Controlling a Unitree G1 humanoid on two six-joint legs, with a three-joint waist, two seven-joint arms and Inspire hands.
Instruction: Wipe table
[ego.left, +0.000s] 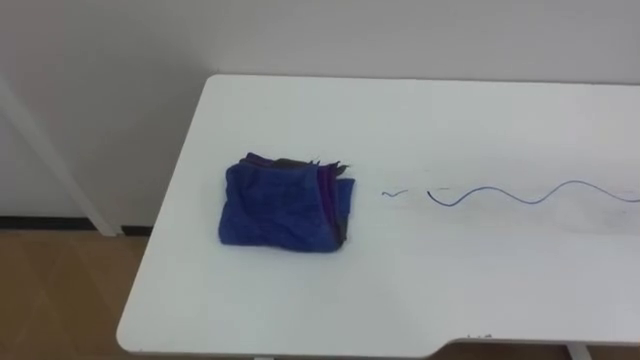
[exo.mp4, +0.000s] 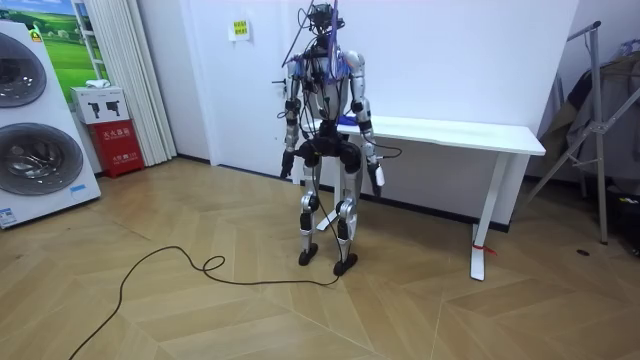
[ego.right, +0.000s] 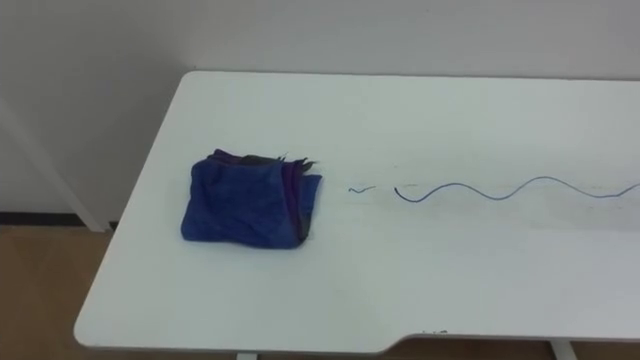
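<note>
A crumpled blue cloth (ego.left: 288, 204) with a purple layer at its right edge lies on the white table (ego.left: 400, 120) near the table's left end. To the right of the cloth a wavy blue pen line (ego.left: 520, 193) runs across the tabletop to the view's right edge, with a short separate mark (ego.left: 395, 194) between them. In the room view I stand at the left end of the table (exo.mp4: 450, 132), facing the wall. My left hand (exo.mp4: 286, 172) and right hand (exo.mp4: 378, 178) hang at my sides, below the tabletop and away from the cloth.
The table stands against a white wall; its left edge and front edge drop to wooden floor. Two washing machines (exo.mp4: 30, 130) and a red box (exo.mp4: 118, 135) stand at the room view's left. A metal rack (exo.mp4: 600, 120) stands at the room view's right.
</note>
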